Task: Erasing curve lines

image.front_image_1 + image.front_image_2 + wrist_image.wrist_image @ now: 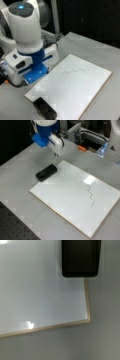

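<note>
Lying on a grey table (17,177), the white board (65,195) bears curve lines (90,195); gripper's opening indiscernible.

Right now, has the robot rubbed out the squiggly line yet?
Not yet. The curve lines are still whole on the white board; nothing looks erased. The black eraser lies untouched on the board's short edge. The gripper hangs above the table near that eraser, holding nothing that shows. All the erasing is left.
</note>
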{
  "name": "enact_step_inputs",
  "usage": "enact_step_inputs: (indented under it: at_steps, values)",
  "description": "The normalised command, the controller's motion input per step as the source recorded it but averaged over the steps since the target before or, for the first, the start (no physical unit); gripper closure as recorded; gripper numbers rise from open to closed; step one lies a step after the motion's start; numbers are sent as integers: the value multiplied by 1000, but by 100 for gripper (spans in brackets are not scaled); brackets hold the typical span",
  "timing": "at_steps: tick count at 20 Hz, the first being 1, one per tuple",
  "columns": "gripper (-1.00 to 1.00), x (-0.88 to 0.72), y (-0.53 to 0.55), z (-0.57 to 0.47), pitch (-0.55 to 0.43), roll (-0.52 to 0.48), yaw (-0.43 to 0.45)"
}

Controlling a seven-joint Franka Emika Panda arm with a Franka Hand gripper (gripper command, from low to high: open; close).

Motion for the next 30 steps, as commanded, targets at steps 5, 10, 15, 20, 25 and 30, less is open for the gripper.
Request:
enact_step_inputs:
  at_steps: [5, 10, 15, 20, 25, 30]
  values:
    - [-100, 271, -312, -31, 104, -50, 161]
    - [-100, 220, -297, -47, 120, -81, 183]
    - [-100, 197, -187, -30, 118, -76, 205]
    - [-100, 178, -141, -62, 106, -89, 197]
    - [-100, 136, -126, -117, 86, -79, 196]
    - [-100, 145, -131, -93, 49, -62, 218]
